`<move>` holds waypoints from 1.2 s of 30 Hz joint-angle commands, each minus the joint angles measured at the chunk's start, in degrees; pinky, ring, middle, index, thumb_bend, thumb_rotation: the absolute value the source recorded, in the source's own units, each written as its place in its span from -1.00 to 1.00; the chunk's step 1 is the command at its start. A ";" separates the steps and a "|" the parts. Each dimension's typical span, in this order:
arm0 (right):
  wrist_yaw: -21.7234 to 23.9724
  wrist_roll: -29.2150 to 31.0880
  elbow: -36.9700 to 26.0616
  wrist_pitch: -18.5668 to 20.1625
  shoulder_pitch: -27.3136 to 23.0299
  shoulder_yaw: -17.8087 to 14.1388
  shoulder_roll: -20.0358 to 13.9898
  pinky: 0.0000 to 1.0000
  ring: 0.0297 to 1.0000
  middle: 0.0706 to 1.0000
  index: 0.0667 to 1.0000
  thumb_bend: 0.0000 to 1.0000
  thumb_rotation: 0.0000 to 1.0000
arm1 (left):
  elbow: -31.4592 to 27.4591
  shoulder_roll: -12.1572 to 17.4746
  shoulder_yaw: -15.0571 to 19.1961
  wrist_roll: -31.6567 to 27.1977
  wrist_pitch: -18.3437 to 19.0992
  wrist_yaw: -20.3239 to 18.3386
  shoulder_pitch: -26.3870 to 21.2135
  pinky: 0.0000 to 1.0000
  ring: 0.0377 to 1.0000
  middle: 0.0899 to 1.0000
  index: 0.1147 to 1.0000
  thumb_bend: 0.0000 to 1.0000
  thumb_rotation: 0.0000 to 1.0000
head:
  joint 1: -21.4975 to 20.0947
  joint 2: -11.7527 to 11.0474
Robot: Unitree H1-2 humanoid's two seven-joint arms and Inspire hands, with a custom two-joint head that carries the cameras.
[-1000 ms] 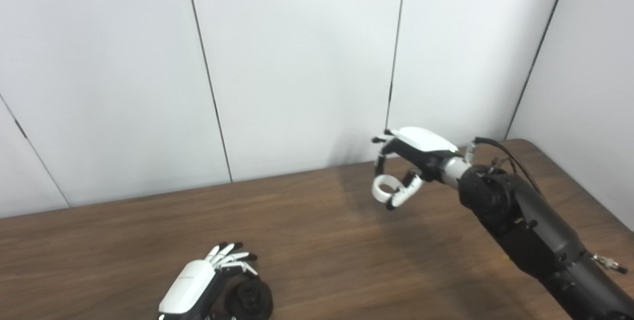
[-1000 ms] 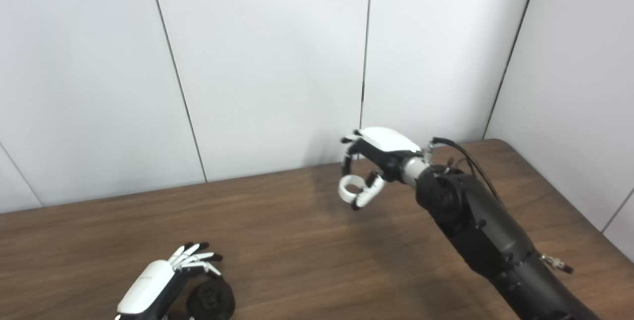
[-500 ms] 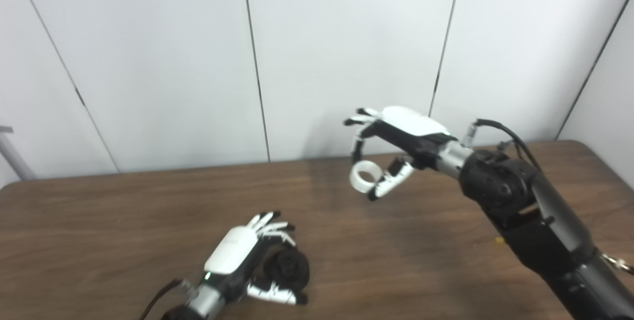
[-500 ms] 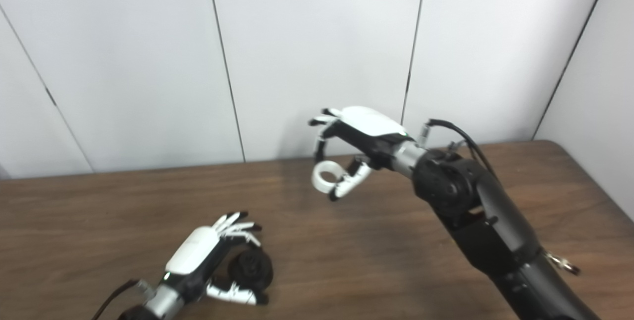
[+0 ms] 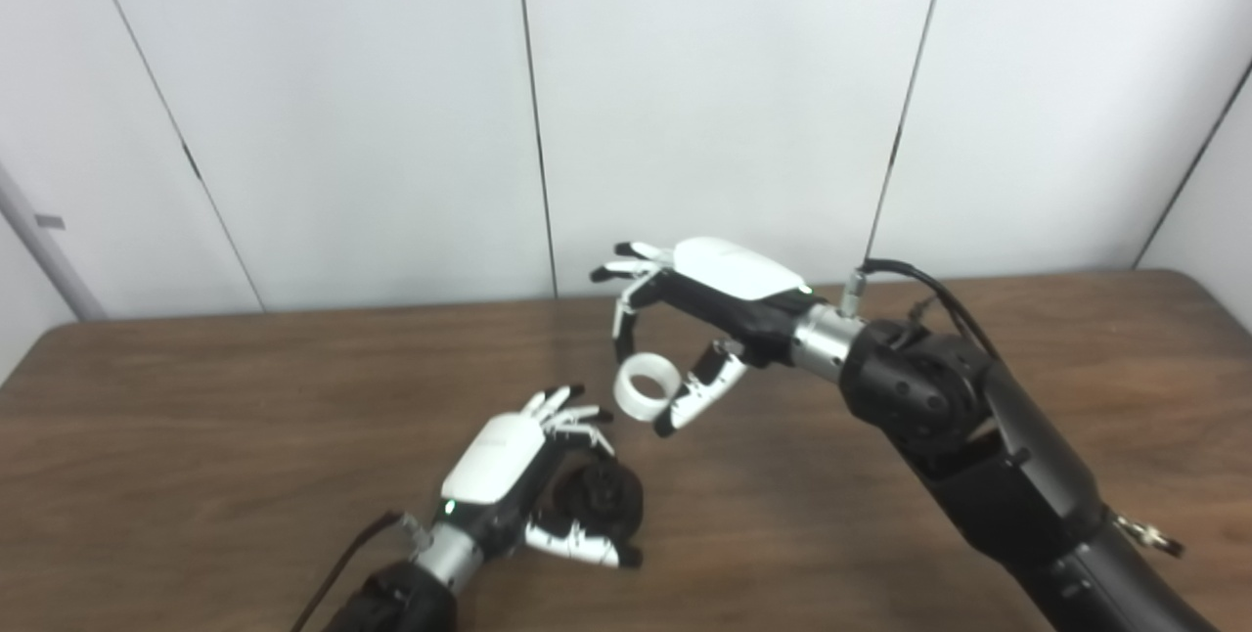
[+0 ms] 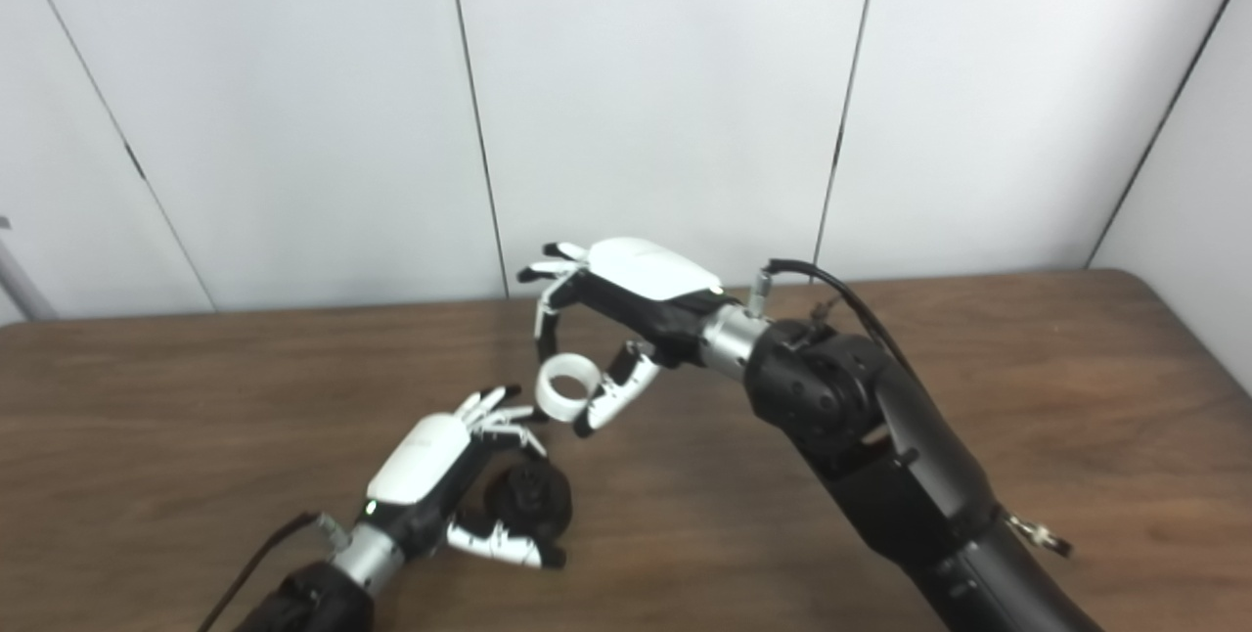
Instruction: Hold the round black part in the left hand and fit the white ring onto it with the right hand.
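Note:
The round black part point(image 5: 604, 498) sits low over the brown table point(image 5: 196, 417), cupped between the fingers and thumb of my left hand point(image 5: 509, 475); the hand is closed around it. My right hand point(image 5: 704, 304) pinches the white ring point(image 5: 642, 389) between a finger and the thumb, above and a little to the right of the black part, with a clear gap between them. The same scene shows in the right eye view: black part point(image 6: 533, 500), ring point(image 6: 565, 387), left hand point(image 6: 430, 461), right hand point(image 6: 626, 294).
White wall panels point(image 5: 685, 74) stand right behind the table's far edge. A grey pole point(image 5: 39, 250) leans at the far left. The right forearm point(image 5: 978, 456) reaches across the right half of the table.
The camera has swung left and down. My right hand has carried the ring left, closer to the black part. My left hand stays closed around the black part.

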 commanded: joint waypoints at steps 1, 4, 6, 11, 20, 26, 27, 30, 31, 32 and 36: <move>-1.71 0.18 -1.06 -2.12 -1.58 -0.25 0.83 0.95 1.00 0.81 -0.12 0.04 -0.74 | 2.21 -0.36 -2.95 1.64 4.31 -6.22 3.64 1.00 0.97 0.68 -0.18 0.04 -0.91 | 0.20 0.22; -1.76 -0.03 -0.86 -2.84 -1.04 0.13 1.62 0.93 1.00 0.80 -0.12 0.03 -0.74 | 1.14 -0.26 -3.17 1.18 5.05 -6.59 3.94 1.00 0.98 0.68 -0.18 0.04 -0.91 | 0.45 0.75; -1.55 0.02 -0.99 -2.92 -0.63 0.23 2.04 0.93 1.00 0.80 -0.12 0.03 -0.74 | 0.39 -0.13 -3.40 0.95 5.50 -6.81 4.14 1.00 0.98 0.68 -0.18 0.04 -0.91 | 0.70 1.16; -0.76 0.31 -1.58 -2.31 0.60 0.65 2.67 0.98 1.00 0.82 -0.12 0.03 -0.74 | -1.45 0.10 -4.01 0.66 6.83 -7.22 4.60 1.00 0.98 0.69 -0.18 0.04 -0.91 | 1.25 1.88; 0.34 0.64 -1.19 -2.28 2.54 1.30 3.11 0.96 1.00 0.82 -0.12 0.03 -0.74 | -4.36 0.63 -4.82 0.27 9.02 -8.08 5.27 1.00 0.99 0.70 -0.18 0.04 -0.91 | 1.69 2.75; 1.01 -0.47 -1.31 -1.24 3.34 1.83 2.97 0.92 1.00 0.82 -0.12 0.04 -0.75 | -6.04 1.09 -5.19 0.10 10.23 -8.78 5.69 1.00 0.99 0.71 -0.18 0.04 -0.91 | 1.77 3.29; 1.14 -0.45 -1.48 -1.05 3.47 1.82 2.93 0.92 1.00 0.82 -0.12 0.04 -0.75 | -6.27 1.14 -5.23 -0.02 10.36 -8.93 5.75 1.00 1.00 0.71 -0.18 0.04 -0.91 | 1.79 3.39; 1.01 -0.03 -1.14 -1.66 3.89 1.72 2.81 0.92 1.00 0.82 -0.12 0.04 -0.75 | -6.79 1.23 -5.32 -0.11 10.65 -9.08 5.93 1.00 1.00 0.71 -0.18 0.04 -0.91 | 1.84 3.60; 0.98 0.14 -0.98 -1.94 4.02 1.71 2.77 0.92 1.00 0.82 -0.12 0.04 -0.75 | -6.97 1.22 -5.34 -0.13 10.77 -9.11 6.02 1.00 1.00 0.71 -0.18 0.04 -0.91 | 1.89 3.66; 0.98 0.21 -0.89 -2.09 4.13 1.72 2.77 0.93 1.00 0.82 -0.12 0.04 -0.75 | -7.18 1.22 -5.34 -0.15 10.88 -9.13 6.11 1.00 1.00 0.71 -0.18 0.04 -0.91 | 1.92 3.68; 1.41 0.22 -1.16 -2.12 4.54 1.94 2.68 0.94 1.00 0.83 -0.12 0.04 -0.75 | -8.73 1.39 -5.52 -0.10 11.53 -9.44 6.73 1.00 0.99 0.70 -0.18 0.04 -0.91 | 2.25 3.98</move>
